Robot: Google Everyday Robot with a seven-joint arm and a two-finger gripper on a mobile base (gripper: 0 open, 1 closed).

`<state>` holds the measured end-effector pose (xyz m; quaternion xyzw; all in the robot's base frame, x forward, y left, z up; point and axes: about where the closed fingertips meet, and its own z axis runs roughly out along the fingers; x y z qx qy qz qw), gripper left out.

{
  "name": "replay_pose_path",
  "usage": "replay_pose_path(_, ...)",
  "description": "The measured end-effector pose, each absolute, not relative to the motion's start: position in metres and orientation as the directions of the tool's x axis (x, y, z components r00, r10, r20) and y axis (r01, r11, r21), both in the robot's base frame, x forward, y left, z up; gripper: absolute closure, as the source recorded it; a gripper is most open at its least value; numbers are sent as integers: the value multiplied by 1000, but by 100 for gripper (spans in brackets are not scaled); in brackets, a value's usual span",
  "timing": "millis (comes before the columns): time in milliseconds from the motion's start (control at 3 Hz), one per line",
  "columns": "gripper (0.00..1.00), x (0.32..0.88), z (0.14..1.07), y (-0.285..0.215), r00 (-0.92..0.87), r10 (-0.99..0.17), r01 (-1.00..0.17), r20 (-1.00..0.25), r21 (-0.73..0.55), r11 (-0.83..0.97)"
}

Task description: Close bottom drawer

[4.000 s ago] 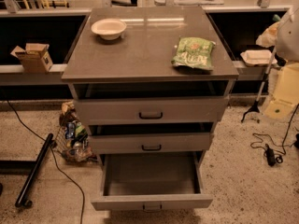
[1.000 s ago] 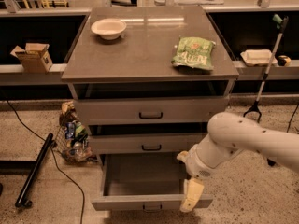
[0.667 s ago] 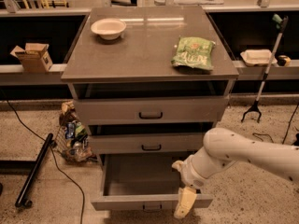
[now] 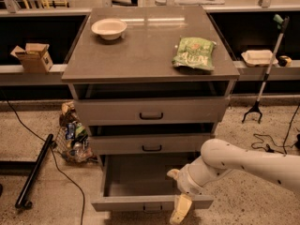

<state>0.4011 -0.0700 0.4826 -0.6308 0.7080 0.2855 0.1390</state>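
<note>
**Grey bottom drawer pulled out, hand at its front panel**

Grey metal all over, the desk has three drawers in its near face. The bottom drawer stands pulled well out toward the near side, with its dark inside showing and nothing visible in it. Its shallow front panel has a small dark handle at the centre. The middle drawer and the top drawer above it sit pushed in.

A white arm reaches in from the right and ends at the hand, which is at the right part of the open drawer. The hand is spread. One pale fingertip lies over the drawer's inside, and the other finger crosses the front panel and hangs past its near edge. Nothing is pinched between them.

On the desk a pale bowl sits far left and a green snack bag lies to the right, well apart from it. A cardboard box rests on the ledge at left, and a white container on the ledge at right. A grabber stick leans near that container. A sack of clutter sits on the floor just left of the drawers.
</note>
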Motion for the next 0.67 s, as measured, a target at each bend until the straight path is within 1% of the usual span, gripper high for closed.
replay_pose_path(333, 0, 400, 467, -67, -161, -821, -968, -548, 248, 24)
replay_pose_path(667, 0, 410, 419, -72, -151, -830, -965, -537, 261, 7)
